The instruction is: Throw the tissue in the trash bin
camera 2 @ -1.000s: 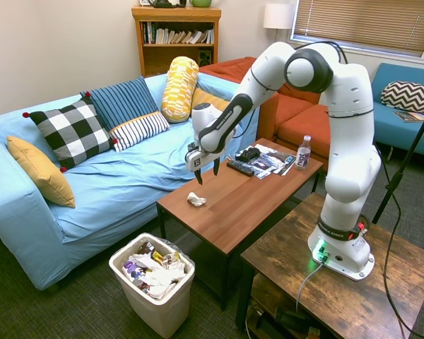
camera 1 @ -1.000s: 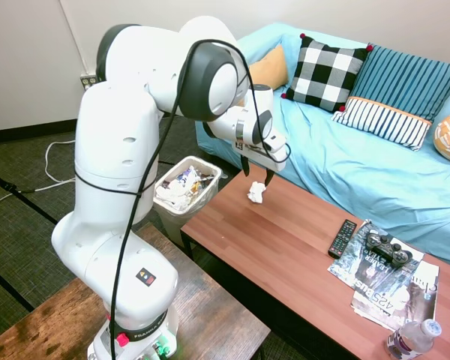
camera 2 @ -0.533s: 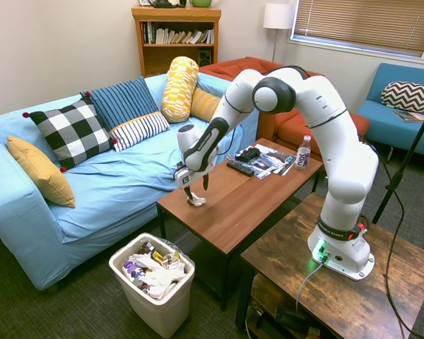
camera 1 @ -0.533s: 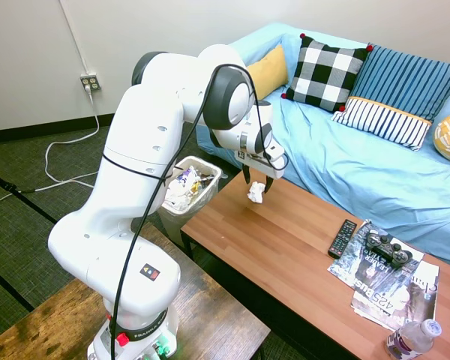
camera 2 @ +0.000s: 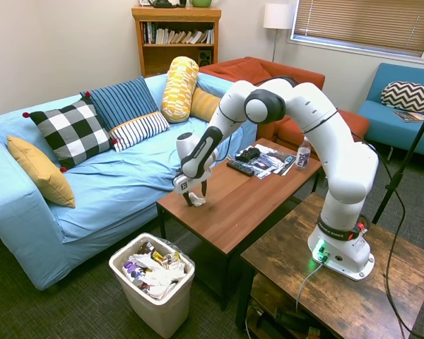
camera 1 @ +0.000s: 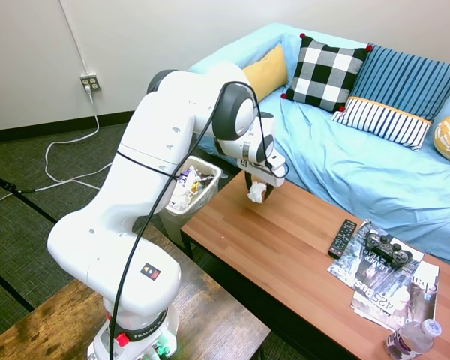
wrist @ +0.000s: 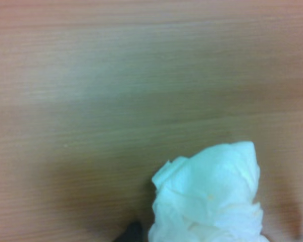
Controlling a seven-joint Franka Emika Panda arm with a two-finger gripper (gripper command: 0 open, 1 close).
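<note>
Gripper: I see the gripper (camera 1: 256,192) low over the bench, its two dark fingers spread and standing on either side of the tissue; whether they touch it I cannot tell.
Tissue: the tissue (camera 1: 256,193) is a small crumpled white wad, soft and irregular, lying on the bench directly between the gripper's fingers; from the wrist (wrist: 208,197) I make out creased, folded paper against the wood.
Bench: the bench (camera 1: 300,247) under the gripper is a long rectangular top of smooth reddish-brown wood with fine straight grain.
Trash bin: the trash bin (camera 2: 126,282) stands on the floor, below the gripper and off the bench's near end; it is white plastic with a rectangular rim and tapered sides, and I see it stuffed with crumpled white papers and colourful wrappers.
Far end of bench: well away from the gripper lie a flat black remote (camera 1: 342,238), a black game controller (camera 1: 388,248) on glossy magazines (camera 1: 394,285), and a clear plastic bottle (camera 1: 413,339).
Sofa: behind the gripper is a sofa (camera 1: 360,169) under smooth light-blue cloth, with a black-and-white checked cushion (camera 1: 328,73), a plain mustard cushion (camera 1: 264,70) and striped blue cushions (camera 1: 406,79).
</note>
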